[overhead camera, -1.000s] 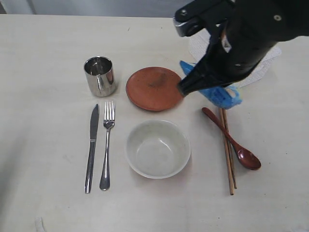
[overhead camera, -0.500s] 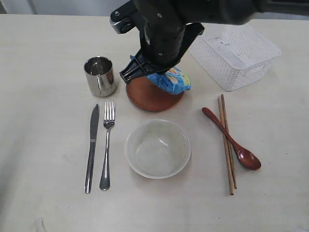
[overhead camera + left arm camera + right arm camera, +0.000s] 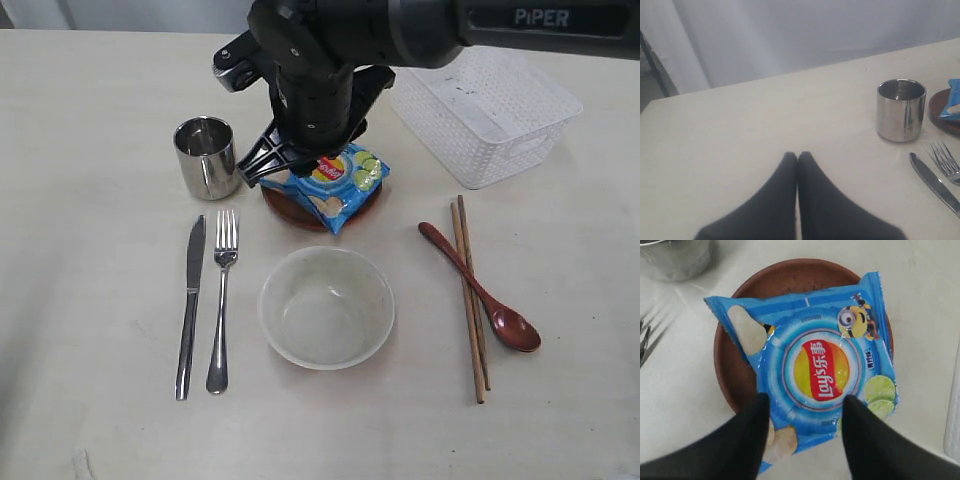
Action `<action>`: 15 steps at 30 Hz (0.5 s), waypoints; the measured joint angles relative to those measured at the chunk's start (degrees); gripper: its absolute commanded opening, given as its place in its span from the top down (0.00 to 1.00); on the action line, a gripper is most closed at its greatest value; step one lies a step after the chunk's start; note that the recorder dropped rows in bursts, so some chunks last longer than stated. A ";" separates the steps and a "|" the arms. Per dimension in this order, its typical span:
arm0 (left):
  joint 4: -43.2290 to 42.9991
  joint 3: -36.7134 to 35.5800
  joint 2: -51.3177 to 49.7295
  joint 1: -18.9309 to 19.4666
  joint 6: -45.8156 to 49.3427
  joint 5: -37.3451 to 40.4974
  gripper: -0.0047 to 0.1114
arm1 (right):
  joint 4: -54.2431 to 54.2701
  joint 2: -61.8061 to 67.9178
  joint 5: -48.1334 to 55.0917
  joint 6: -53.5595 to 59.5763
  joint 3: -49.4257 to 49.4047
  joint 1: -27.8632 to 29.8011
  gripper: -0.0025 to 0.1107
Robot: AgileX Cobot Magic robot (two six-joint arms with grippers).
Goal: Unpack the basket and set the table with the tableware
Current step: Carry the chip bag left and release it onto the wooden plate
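Blue chip bag with red-yellow logo, reddish-brown plate, white perforated basket, dark red spoon

Over worktop, left hand closed tight. Upright steel cup w/ knife & fork nr it, plate edge beside.

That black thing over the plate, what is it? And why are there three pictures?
It is a robot arm. One picture shows the whole table; the other two come from cameras on each arm's wrist. On the table are a cup, knife, fork, bowl, spoon, chopsticks and a white basket. A blue chip bag lies on the plate. The right hand hangs open over the bag; the left hand is shut and empty.
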State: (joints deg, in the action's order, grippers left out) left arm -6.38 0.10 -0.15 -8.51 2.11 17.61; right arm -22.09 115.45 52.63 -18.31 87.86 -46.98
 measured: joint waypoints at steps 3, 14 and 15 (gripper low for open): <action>0.00 0.00 0.00 0.00 0.00 0.00 0.96 | 0.22 0.00 1.44 -0.12 1.40 0.00 0.50; 0.00 0.00 0.00 0.00 0.00 0.00 0.96 | 5.51 -19.25 16.20 4.82 -7.66 7.78 0.50; 0.00 0.00 0.00 0.00 0.00 0.00 0.96 | 7.57 -22.97 16.05 6.44 -13.04 10.02 0.50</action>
State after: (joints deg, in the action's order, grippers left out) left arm -6.38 0.10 -0.15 -8.51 2.11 17.61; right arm -14.52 92.48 68.68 -11.86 74.82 -36.96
